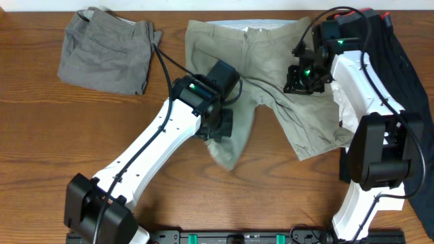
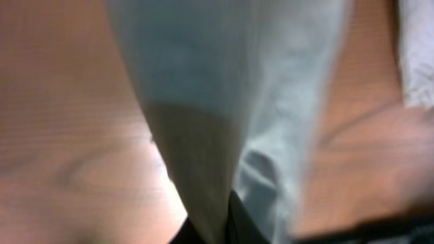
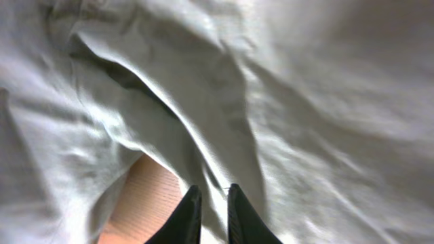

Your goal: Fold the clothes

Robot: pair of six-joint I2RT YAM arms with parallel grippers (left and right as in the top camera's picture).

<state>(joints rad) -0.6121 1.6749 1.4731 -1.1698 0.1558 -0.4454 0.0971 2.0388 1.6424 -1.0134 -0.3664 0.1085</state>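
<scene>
Progress: early. The shorts [image 1: 271, 47] lie spread at upper centre of the bench [image 1: 102, 135], waistband toward the top edge. No fold is finished.
Left claw [image 1: 218, 130]: clenched on one leg's cloth, raised at frame centre.
Right claw [image 3: 211, 193]: nearly closed, above the shorts, holding nothing.

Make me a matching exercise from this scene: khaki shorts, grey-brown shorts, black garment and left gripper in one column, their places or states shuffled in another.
1 khaki shorts
2 grey-brown shorts
3 black garment
4 left gripper

A far right
B closed on a shorts leg
C far left, folded
D centre, mostly spread flat

Pairs: 1-D, 2-C, 3-A, 4-B
</scene>
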